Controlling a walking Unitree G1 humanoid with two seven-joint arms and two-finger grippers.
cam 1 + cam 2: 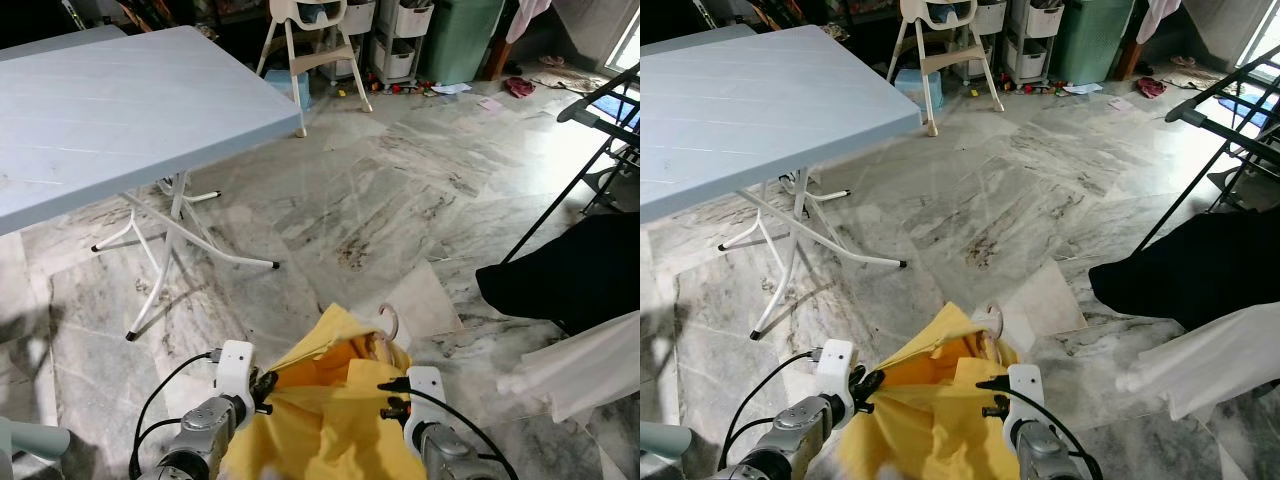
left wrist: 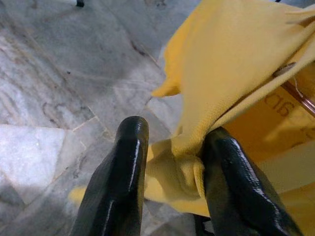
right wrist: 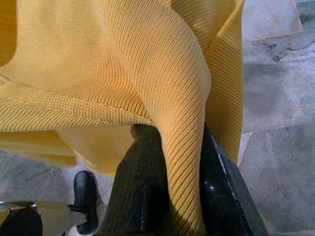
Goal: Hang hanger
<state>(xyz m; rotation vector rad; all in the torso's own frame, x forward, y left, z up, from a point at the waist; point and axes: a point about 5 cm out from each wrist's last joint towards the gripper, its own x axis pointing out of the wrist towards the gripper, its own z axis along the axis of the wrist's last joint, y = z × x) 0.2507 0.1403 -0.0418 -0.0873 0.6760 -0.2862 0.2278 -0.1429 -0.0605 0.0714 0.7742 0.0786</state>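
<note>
Low in the near middle of the scene, the right arm holds up a yellow garment [image 1: 335, 410] above the marble floor [image 1: 400, 190]. The left pincer [image 2: 170, 162] is open at a bunched fold of the yellow cloth, its two black fingers [image 2: 123, 182] apart and the fabric resting against one of them. The right pincer [image 3: 170, 182] is clamped on a ribbed fold of the same garment, which drapes over and between its fingers. The hanger [image 1: 385, 325] sits inside the garment's neck opening, its pale hook poking up just above the cloth (the rest of it is mostly hidden by fabric).

To the far left stands a pale blue tabletop [image 1: 120, 100] on white folding legs. On the right, a dark drying rack [image 1: 600, 130] carries a black cloth [image 1: 570, 275] and a white cloth [image 1: 580, 365]. A white high chair [image 1: 310, 50] stands at the far side.
</note>
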